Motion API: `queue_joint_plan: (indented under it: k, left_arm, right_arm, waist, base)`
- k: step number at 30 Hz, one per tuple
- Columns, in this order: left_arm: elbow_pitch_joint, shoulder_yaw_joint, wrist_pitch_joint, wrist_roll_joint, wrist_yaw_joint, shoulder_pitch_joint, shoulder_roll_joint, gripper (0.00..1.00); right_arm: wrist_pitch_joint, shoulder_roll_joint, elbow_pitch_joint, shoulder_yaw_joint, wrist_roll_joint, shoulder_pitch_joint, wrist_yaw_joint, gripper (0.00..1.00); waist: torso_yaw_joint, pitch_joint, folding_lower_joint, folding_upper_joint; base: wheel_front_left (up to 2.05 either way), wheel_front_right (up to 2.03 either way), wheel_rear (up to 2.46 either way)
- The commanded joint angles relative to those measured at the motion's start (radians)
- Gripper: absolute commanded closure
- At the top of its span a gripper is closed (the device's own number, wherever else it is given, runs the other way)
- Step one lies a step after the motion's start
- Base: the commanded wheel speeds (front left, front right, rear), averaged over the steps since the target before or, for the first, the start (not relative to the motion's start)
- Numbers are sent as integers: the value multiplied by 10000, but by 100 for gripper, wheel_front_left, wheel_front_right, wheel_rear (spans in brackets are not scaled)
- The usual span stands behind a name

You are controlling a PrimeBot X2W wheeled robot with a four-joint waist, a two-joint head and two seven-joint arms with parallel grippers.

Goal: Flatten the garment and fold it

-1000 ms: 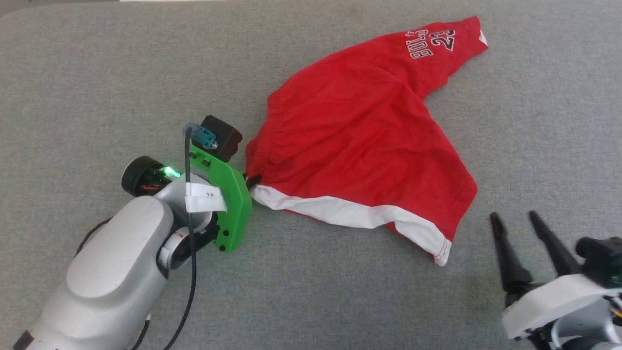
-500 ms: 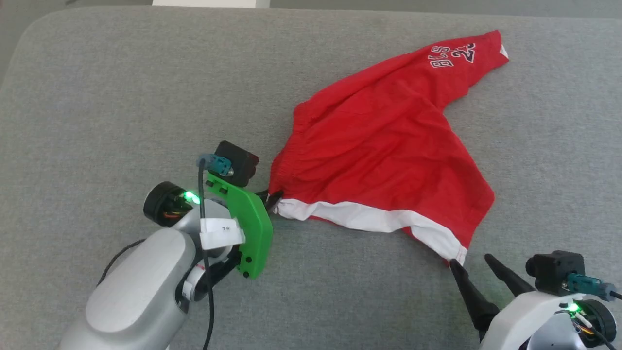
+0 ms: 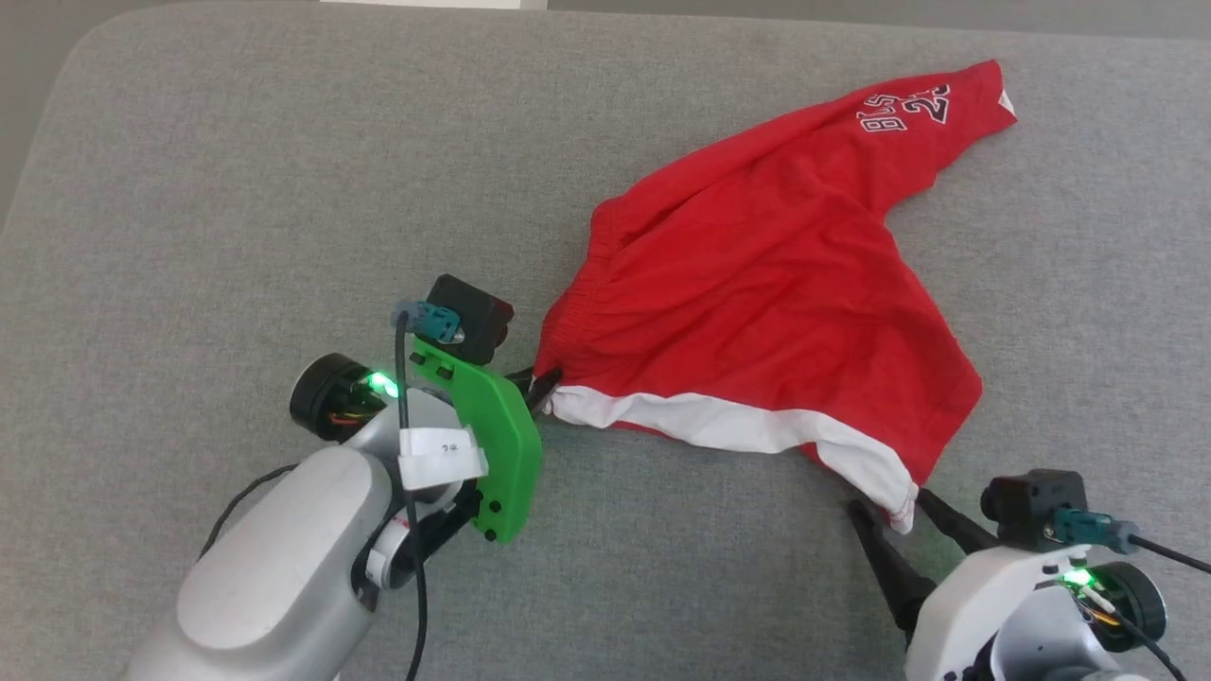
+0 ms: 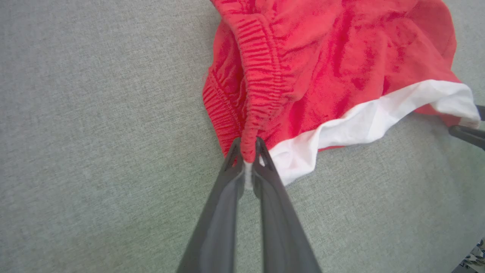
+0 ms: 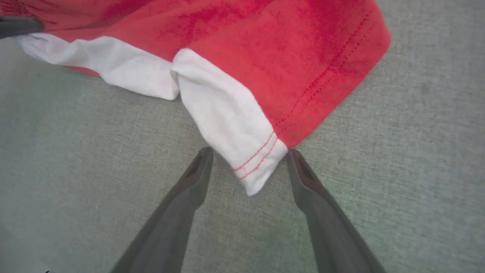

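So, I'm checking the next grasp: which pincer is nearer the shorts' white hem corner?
Right. The right pincer stands open around the hem corner; the left pincer is shut on the waistband, at the far end of the white stripe.

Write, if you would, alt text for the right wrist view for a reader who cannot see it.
The open right pincer straddles the white-striped hem corner of the red shorts, its dark fingers either side but not closed on it. The shorts lie rumpled on a grey fabric surface.
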Motion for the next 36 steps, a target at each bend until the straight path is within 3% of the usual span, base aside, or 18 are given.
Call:
queue_joint_plan:
  k: [1,3,4,5,6,18,28,36]
  left_arm:
    - [-28,-24,-52,138,49,-8,-35,100]
    - [-25,-42,-62,131,41,-4,-36,100]
    - [-25,-49,-62,128,35,-11,-37,100]
    - [-20,-52,-67,120,30,-19,-39,100]
    - [-14,-49,-70,112,29,-23,-36,100]
    - [260,100,-376,-110,129,187,-69,100]
    - [-518,723,-804,-495,594,647,130,100]
    - [-1964,1495,-529,-790,1043,42,377,100]
  right_arm:
    - [-40,-24,93,48,-131,-218,-13,0]
    - [-141,-32,192,15,-219,-300,-13,0]
    - [-185,-19,229,-22,-236,-337,-13,12]
    - [-233,-5,268,-58,-256,-382,-13,65]
    - [-279,5,282,-84,-275,-417,-13,100]
    - [-384,-266,-146,-369,-211,-311,-13,100]
    - [-202,-1718,-1480,-901,1098,-819,-13,100]
    - [230,-2808,-1820,-1409,2301,-2623,-13,100]
  waist:
    - [33,46,0,0]
    - [58,78,0,0]
    - [70,95,0,0]
    - [83,109,0,0]
    - [91,115,0,0]
    - [-1,-527,0,0]
    - [-155,-1677,0,0]
    - [-176,-2213,0,0]
  base:
    - [0,0,0]
    - [0,0,0]
    - [0,0,0]
    - [0,0,0]
    - [0,0,0]
    - [0,0,0]
    - [0,0,0]
    - [0,0,0]
